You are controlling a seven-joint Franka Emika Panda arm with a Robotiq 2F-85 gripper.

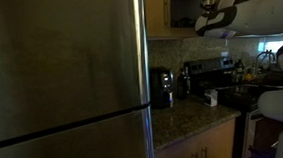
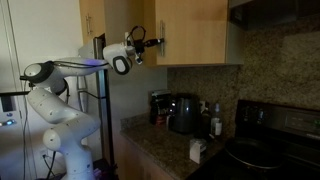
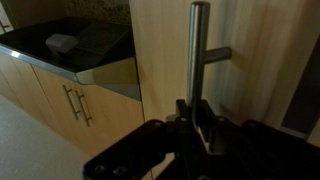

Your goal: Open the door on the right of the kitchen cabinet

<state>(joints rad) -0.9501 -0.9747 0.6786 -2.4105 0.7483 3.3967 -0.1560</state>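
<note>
Up on the right of the cabinet (image 2: 190, 35), above the worktop (image 2: 160, 150), we are holding the door (image 3: 165, 70) by its handle (image 3: 200, 40), gripper (image 3: 197, 114) jaws clamped on it, aiming to pull along the hinge arc.

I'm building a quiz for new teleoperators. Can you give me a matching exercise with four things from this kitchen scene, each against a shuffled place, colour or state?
1 gripper
2 air fryer
3 fridge
4 door

A stainless steel
B honey-brown wood
C on the granite worktop
D shut on the bar handle

Pairs: 1-D, 2-C, 3-A, 4-B
</note>
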